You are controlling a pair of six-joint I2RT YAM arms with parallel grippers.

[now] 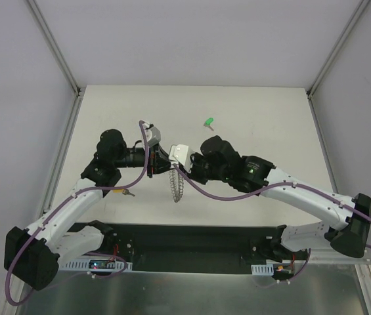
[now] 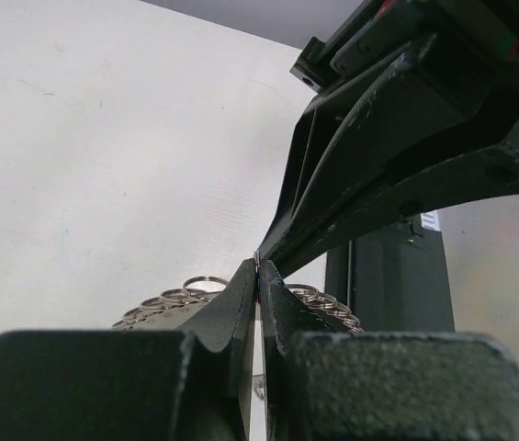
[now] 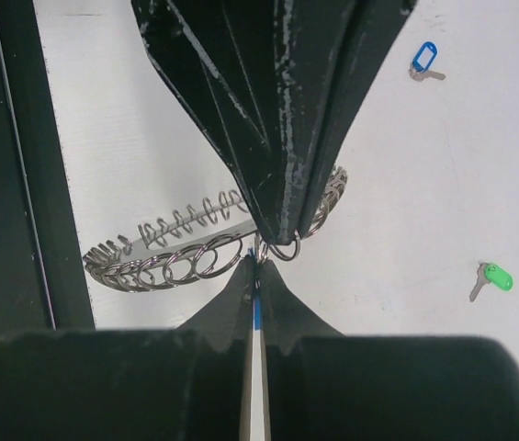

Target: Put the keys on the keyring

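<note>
Both hands meet tip to tip over the table. The left hand is pinched on a wire loop of the keyring, which hangs from it. The right hand is clamped on the blue key, which is edge-on and mostly hidden. The green key and the pale blue key lie well apart on the table.

Bright, even overhead light washes the white table; shadows are faint and soft. In the 2 wrist views the near black fingers blur, dark, detail lost.
</note>
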